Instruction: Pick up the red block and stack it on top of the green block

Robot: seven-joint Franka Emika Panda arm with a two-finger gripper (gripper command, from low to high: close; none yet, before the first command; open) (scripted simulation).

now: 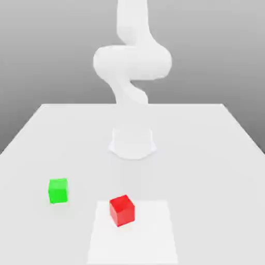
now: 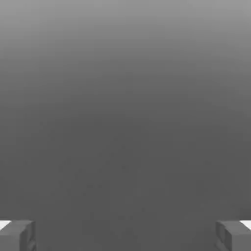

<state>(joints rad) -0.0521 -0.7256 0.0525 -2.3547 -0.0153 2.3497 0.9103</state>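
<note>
Exterior view: we see the red block (image 1: pixel 122 210) near the front edge of the surface (image 1: pixel 207 155), about midway along it, resting on a paler square patch (image 1: pixel 150 238).
Green block: the green block (image 1: pixel 58 190) sits towards the exterior view's left of the red one, a little farther from the front edge, apart from it.
Arm: the white arm (image 1: pixel 132 67) rises from its base (image 1: pixel 132 142) at the middle of the surface, behind both blocks.
Claw: in the hand view we find the claw (image 2: pixel 125 235) spread wide, each fingertip (image 2: pixel 17 234) at an opposite side, nothing between them.
Key relation: we judge the red block lies below and forward of the claw, nearer the front edge than the base; its faces are turned slightly askew to that edge, so the wrist may need a small twist.
Stage: nothing lifted yet.
</note>
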